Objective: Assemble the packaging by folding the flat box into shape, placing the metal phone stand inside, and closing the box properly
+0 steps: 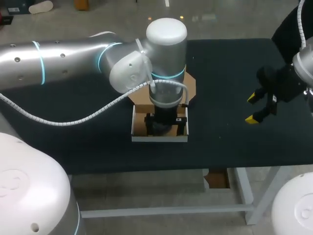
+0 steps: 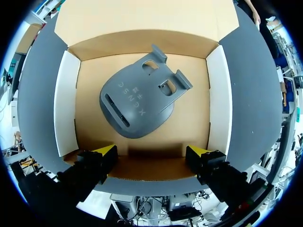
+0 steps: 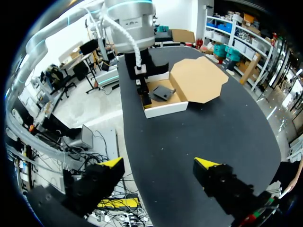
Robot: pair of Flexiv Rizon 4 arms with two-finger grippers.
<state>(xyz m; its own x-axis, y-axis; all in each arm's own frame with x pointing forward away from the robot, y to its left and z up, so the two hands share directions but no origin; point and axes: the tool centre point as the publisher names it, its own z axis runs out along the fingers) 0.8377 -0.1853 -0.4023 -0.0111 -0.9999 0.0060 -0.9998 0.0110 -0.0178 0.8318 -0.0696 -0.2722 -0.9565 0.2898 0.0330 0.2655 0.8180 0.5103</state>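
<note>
my left arm (image 1: 73,58) comes in over the box (image 1: 159,139), and the left gripper (image 2: 151,151) hangs just inside its near wall, fingers spread with nothing between them. the stand (image 2: 137,101) lies flat on the box floor ahead of the fingers, a little askew, between the white side walls. spread fingers near a resting stand read to me as a release, so i judge the placing step done. the walls stand upright, so the box holds its shape. the lid (image 1: 190,87) lies open on the table (image 1: 230,142) at the far side, which leaves the closing to do. my right gripper (image 1: 252,108) hovers well off to the right, spread and empty, parked clear of the box i'd guess.
</note>
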